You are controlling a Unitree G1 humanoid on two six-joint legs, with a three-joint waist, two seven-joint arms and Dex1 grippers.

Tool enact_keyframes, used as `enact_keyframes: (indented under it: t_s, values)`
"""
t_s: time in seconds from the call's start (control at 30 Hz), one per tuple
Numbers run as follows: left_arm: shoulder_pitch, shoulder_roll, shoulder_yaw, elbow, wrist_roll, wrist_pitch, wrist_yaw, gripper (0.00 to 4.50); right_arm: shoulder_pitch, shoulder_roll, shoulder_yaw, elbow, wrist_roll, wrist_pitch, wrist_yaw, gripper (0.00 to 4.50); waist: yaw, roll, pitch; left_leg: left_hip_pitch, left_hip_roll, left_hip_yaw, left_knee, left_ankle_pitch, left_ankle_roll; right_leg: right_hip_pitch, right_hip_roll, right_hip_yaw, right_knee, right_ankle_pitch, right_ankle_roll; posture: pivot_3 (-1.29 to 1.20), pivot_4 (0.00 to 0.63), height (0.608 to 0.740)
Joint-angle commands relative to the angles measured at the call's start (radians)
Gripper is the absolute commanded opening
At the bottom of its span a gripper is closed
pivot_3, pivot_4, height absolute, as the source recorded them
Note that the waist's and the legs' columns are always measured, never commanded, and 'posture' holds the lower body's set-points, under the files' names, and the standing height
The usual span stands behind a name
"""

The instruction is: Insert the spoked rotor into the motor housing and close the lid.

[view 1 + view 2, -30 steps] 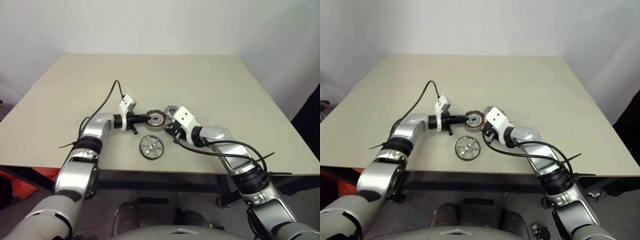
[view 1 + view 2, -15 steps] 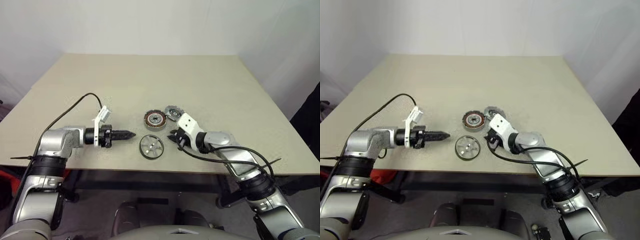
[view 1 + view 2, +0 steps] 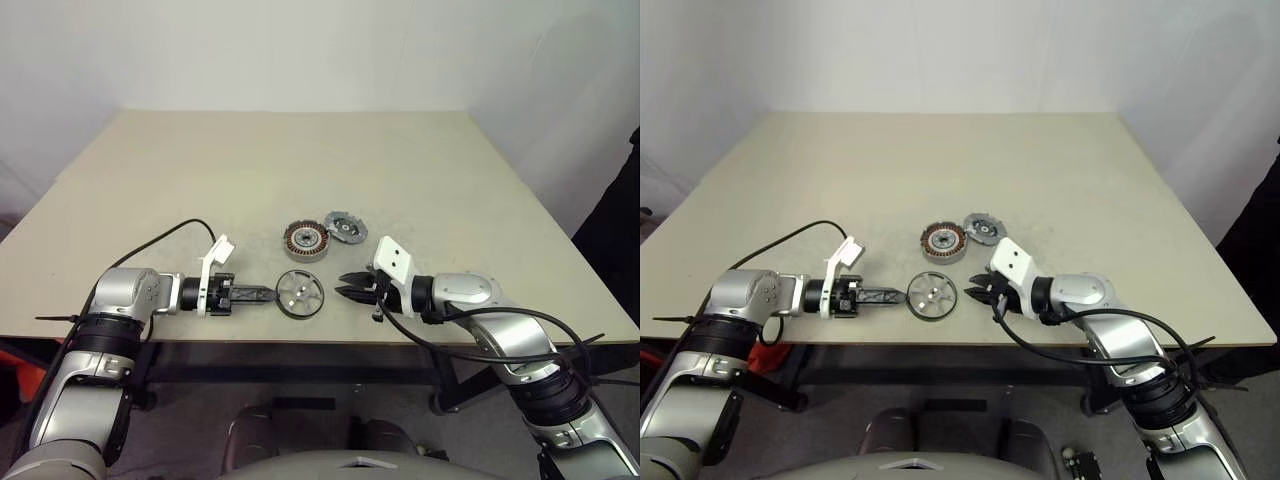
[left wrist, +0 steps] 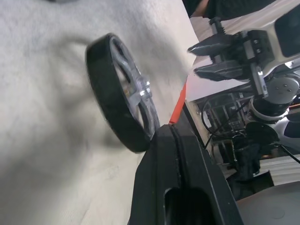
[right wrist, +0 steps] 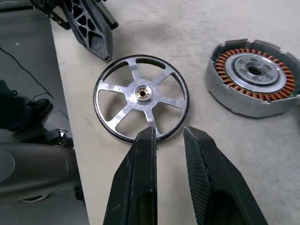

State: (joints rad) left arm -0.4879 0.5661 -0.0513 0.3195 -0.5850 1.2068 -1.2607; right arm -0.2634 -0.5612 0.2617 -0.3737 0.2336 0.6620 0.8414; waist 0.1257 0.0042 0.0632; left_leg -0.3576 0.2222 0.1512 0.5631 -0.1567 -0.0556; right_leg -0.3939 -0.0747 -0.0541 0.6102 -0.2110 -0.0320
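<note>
the spoked rotor (image 3: 301, 293) lies flat near the table (image 3: 150, 180) front edge (stiff, weighty metal; best pinched across its rim), between the shut left gripper (image 3: 268, 294) and narrowly parted, empty right gripper (image 3: 345, 287).

I see a plain beige table (image 3: 420, 170) under my tools, its near edge just below both of them — pale wall (image 3: 300, 50) beyond its far edge. An orange-red object (image 3: 12, 362) sits low, under the table near my left tool.
</note>
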Motion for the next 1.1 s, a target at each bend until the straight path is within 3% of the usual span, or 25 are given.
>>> enact_keyframes:
  t_s: [0.03, 0.13, 0.23, 0.57, 0.7, 1.1]
  values:
    - [-0.023, 0.011, 0.001, 0.012, -0.014, -0.018, -0.007, 0.03, -0.013, -0.002, -0.012, -0.031, 0.002, -0.015, -0.015, 0.93, 0.000, 0.000, 0.000, 0.001, 0.000, 0.000, 0.000, 0.000, 0.000, 0.001, 0.000, 0.000, -0.001, 0.000, 0.000, 0.00, 0.000, 0.740]
    - [-0.029, 0.015, 0.009, 0.028, -0.023, -0.014, -0.012, 0.57, -0.014, 0.000, -0.008, -0.027, -0.003, -0.017, -0.025, 0.93, -0.001, 0.000, 0.000, 0.005, 0.000, 0.000, -0.001, 0.000, 0.001, 0.006, 0.000, 0.000, -0.003, 0.000, 0.000, 0.00, 0.000, 0.740]
    - [-0.037, 0.019, 0.007, 0.046, -0.021, 0.004, -0.003, 1.56, -0.020, 0.000, -0.005, -0.019, -0.009, -0.021, -0.030, 0.93, -0.001, 0.000, 0.000, 0.007, 0.000, 0.000, -0.002, 0.000, 0.001, 0.006, 0.000, 0.000, -0.003, 0.000, 0.000, 0.00, 0.000, 0.740]
    - [-0.037, 0.016, -0.009, 0.068, -0.001, -0.014, 0.016, 1.56, -0.029, 0.002, -0.002, -0.007, -0.026, -0.030, -0.038, 0.93, -0.001, 0.000, 0.000, 0.007, 0.000, 0.000, -0.002, 0.000, 0.001, 0.007, 0.000, 0.000, -0.003, 0.000, 0.000, 0.00, 0.000, 0.740]
    - [-0.045, 0.002, -0.009, 0.083, 0.000, -0.006, 0.040, 2.77, -0.029, 0.005, -0.001, -0.006, -0.031, -0.031, -0.042, 0.93, -0.001, 0.000, 0.000, 0.007, 0.000, 0.000, -0.002, 0.000, 0.001, 0.007, 0.000, 0.000, -0.003, 0.000, 0.001, 0.00, 0.000, 0.740]
    - [-0.070, -0.077, 0.000, 0.145, -0.002, -0.004, 0.097, 2.77, -0.033, 0.006, 0.003, 0.004, -0.046, -0.039, -0.049, 0.93, 0.002, 0.000, 0.000, 0.008, -0.001, 0.000, -0.002, 0.000, 0.001, 0.008, 0.000, 0.000, -0.003, 0.000, 0.001, 0.00, 0.000, 0.740]
